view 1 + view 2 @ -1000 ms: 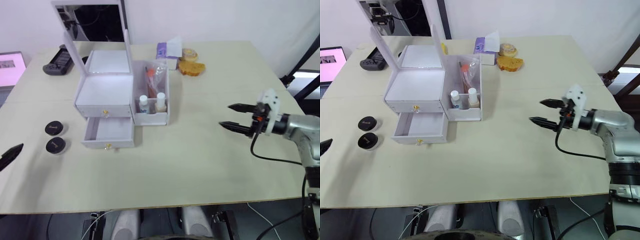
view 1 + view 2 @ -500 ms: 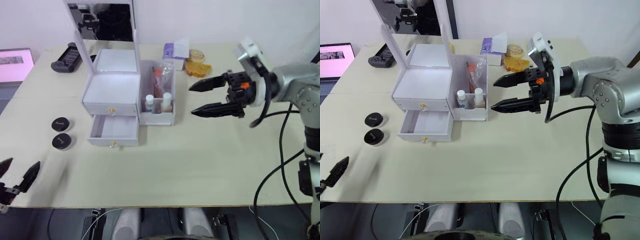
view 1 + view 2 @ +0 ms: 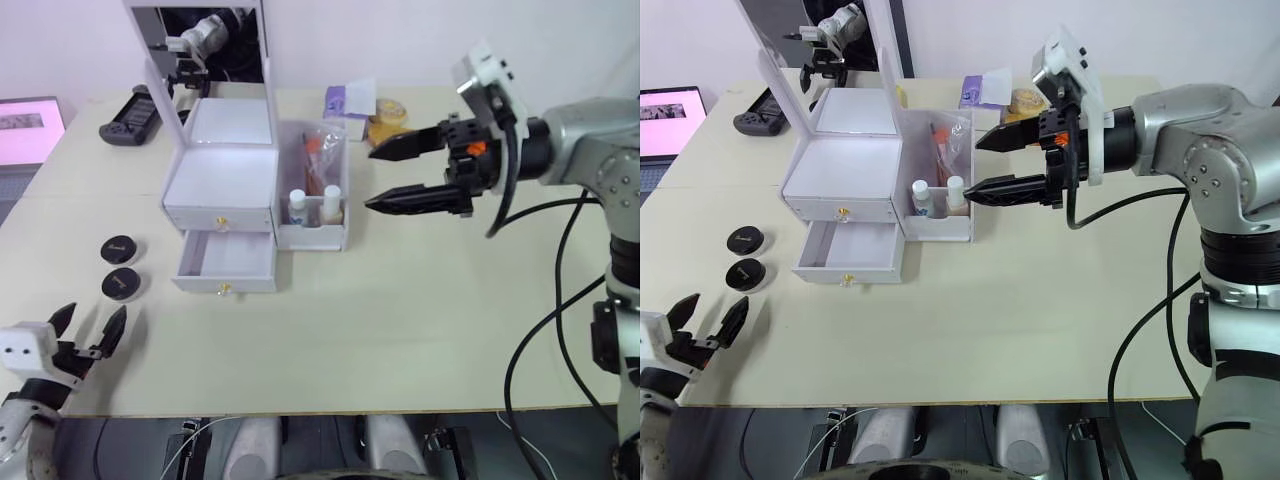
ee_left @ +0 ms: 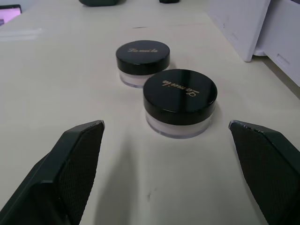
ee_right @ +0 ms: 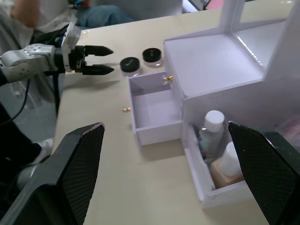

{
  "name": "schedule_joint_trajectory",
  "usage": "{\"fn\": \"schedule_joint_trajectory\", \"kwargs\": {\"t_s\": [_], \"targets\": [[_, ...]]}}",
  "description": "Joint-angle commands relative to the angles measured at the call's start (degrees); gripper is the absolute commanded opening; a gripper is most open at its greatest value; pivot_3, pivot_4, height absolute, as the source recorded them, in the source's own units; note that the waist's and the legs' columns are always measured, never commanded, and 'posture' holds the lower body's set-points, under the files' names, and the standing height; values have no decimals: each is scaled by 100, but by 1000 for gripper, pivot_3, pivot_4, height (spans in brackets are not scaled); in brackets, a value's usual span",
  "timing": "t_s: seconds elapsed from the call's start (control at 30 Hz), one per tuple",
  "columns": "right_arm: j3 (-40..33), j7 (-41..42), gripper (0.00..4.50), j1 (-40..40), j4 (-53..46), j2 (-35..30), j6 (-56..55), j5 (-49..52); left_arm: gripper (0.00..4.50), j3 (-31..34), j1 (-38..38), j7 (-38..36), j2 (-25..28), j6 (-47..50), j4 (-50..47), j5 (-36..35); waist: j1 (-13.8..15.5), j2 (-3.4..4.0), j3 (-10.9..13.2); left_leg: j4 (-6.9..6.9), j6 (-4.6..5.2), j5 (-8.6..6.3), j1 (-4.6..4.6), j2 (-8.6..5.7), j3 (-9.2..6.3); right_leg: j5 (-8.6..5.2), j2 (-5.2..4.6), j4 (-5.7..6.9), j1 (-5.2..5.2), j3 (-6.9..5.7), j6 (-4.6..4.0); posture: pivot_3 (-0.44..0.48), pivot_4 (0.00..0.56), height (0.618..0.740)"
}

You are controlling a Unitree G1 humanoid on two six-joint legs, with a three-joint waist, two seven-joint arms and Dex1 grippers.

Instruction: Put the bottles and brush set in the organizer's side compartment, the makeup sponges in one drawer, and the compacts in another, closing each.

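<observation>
The left claw (image 3: 88,330) hangs low at the near edge of the table (image 3: 400,320), left of the organizer (image 3: 222,200). Its two fingers are spread wide and hold nothing. The two compacts (image 4: 179,101) sit on the table just ahead of it, one behind the other, also left of the organizer. The organizer stands with its mirror lid up. Its top drawer is shut and its bottom drawer (image 3: 226,263) is pulled out. The side compartment (image 3: 313,190) is on the organizer's right end. The bottles (image 3: 298,206) and the brush set (image 3: 313,160) stand inside it. The right claw (image 3: 382,177) floats in the air just right of the side compartment. Its fingers are wide apart and hold nothing.
</observation>
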Motion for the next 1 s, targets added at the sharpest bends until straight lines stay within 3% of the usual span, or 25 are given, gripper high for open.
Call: {"fn": "schedule_joint_trajectory", "kwargs": {"t_s": [0.03,0.33,0.63,0.77,1.0], "targets": [[61,-128,4500,-170,-108,-163,-158,-298,4487,-65,-66,98,50,-181,91,69,-5,0,0,-1,0,0,0,0,0,0,0,0,-1,0,0,0,150,740],[38,-23,4500,-196,339,-215,-297,-508,4487,-428,-576,505,58,-258,328,305,7,0,0,2,0,0,0,0,-1,1,0,5,0,0,2,0,150,740],[-187,28,4500,-56,73,-283,-71,-278,4487,-674,-964,919,62,-105,631,448,0,4,-1,0,0,1,2,0,-1,2,2,11,-3,0,4,0,150,740],[-204,-96,4500,-6,-81,-236,22,-232,2710,-669,-978,992,35,96,630,320,7,4,-1,2,0,1,2,-1,-4,1,2,14,-2,0,4,0,150,740],[-154,-154,4500,-99,-52,-117,-22,-200,2637,-589,-924,1111,29,264,430,142,4,5,-1,2,0,1,6,-1,-4,1,2,25,-3,0,4,0,150,740]]}}
